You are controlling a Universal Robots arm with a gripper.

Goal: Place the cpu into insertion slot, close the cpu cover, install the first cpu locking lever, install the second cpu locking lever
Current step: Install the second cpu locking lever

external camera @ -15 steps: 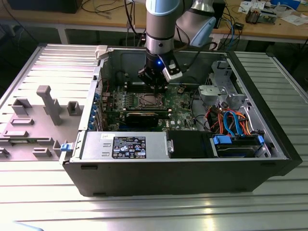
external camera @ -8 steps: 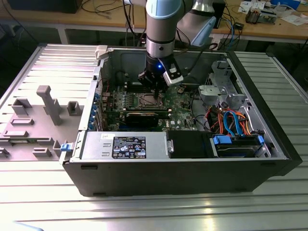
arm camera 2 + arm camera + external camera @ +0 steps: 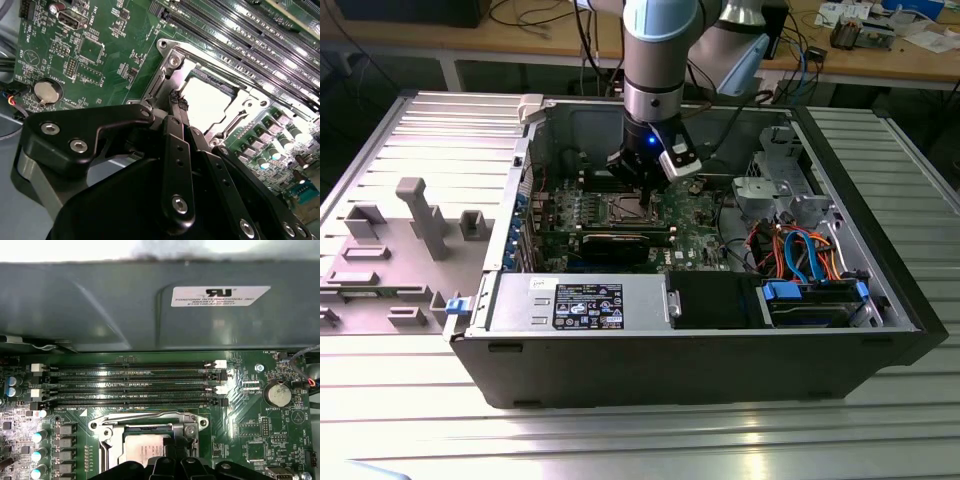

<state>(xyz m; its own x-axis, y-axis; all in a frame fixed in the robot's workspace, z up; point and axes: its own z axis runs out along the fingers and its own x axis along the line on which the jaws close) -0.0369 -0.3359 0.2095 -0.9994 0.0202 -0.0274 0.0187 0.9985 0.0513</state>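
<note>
In the exterior view the arm reaches down into the open computer case [image 3: 880, 300], its gripper [image 3: 638, 190] low over the insertion slot [image 3: 628, 208] near the centre of the frame. The case walls stand well clear on every side; the long black graphics card [image 3: 620, 243] lies just below the socket in the frame.

In the second wrist view the black fingers [image 3: 178, 127] are pressed together, their tips touching the edge of the cpu [image 3: 205, 102], which lies flat in the slot with its pale top face showing. The cpu cover [image 3: 172, 60] frames it, with the memory slots [image 3: 240, 30] running along the upper right.

In the first wrist view the cpu [image 3: 142, 450] sits at the lower centre, below four memory slots [image 3: 130, 385] and the grey case wall [image 3: 100, 305].
</note>
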